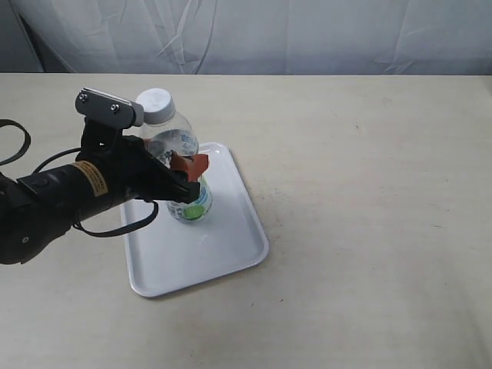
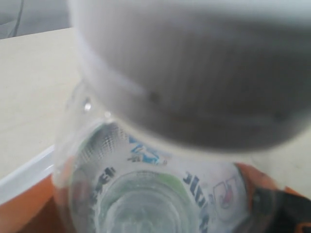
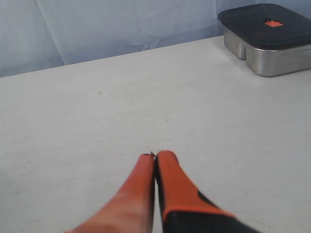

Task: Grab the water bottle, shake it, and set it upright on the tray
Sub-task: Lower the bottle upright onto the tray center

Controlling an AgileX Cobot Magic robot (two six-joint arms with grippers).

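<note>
Exterior and left wrist: bottle (image 1: 175, 138) gripped, base over tray (image 1: 231, 246); resting on it or not, can't tell.

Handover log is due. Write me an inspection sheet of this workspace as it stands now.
Surface: beige table, a few small specks.
Job's things: bottle upright, white cap on, base over the white tray; whether it rests on the tray cannot be told.
Clutter: metal box with a dark lid, seen only in the right wrist view, near the table's edge by the sheet.
Grippers: left gripper clamped on the bottle's middle; right gripper shut, holding nothing.
Cables: black cable looping under the left arm.
Surroundings: pale creased sheet behind the table.
</note>
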